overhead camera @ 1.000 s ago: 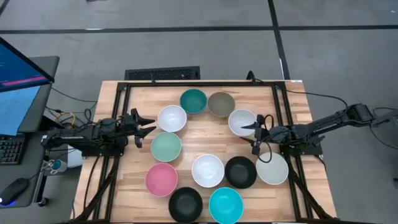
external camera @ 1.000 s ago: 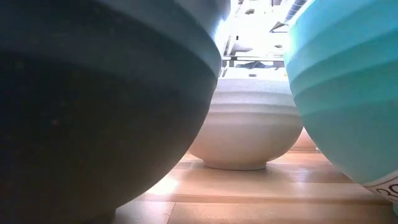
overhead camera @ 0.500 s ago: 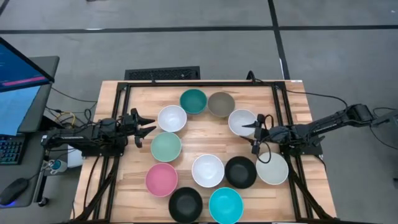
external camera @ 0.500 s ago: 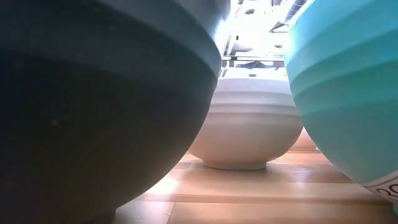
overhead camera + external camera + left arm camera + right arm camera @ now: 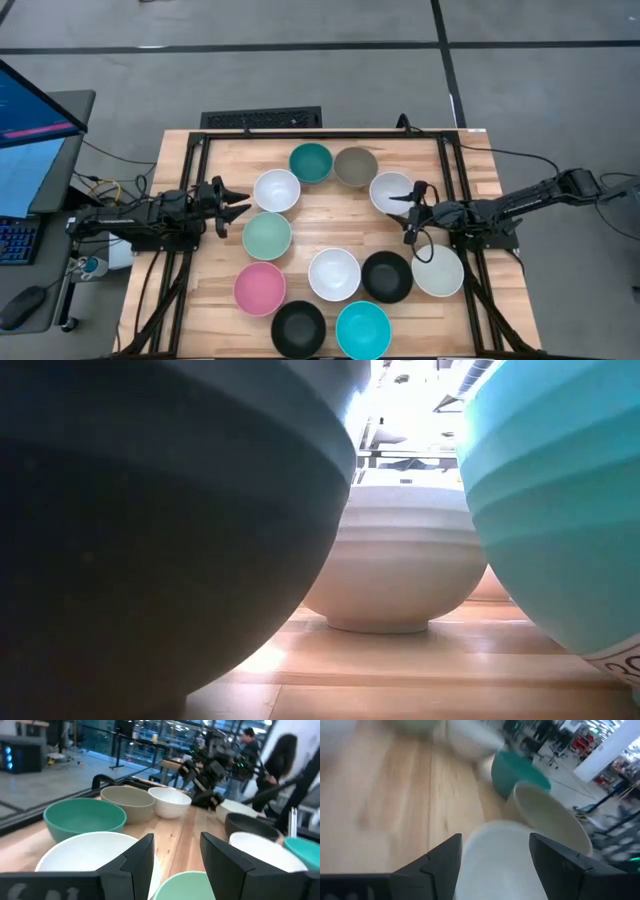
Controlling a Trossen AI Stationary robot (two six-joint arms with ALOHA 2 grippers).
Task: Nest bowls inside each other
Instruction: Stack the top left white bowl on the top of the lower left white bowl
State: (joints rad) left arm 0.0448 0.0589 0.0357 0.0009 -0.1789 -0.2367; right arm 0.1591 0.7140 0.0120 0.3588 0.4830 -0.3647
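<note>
The right gripper [image 5: 410,215], fingers spread, hovers beside the round smooth white bowl [image 5: 390,193] on the wooden bench [image 5: 320,215]. A shallow grip could tip it against the taupe grey bowl [image 5: 355,166].

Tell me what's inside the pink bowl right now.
Nothing shows inside the pink bowl: the high view looks straight down into a bare interior, with no bowl nested in it. Whatever lies beneath it on the table is covered.

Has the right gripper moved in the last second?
Yes, slightly. In the high view the right gripper has edged toward the table's far side, closing on the white bowl beside the taupe bowl.
</note>
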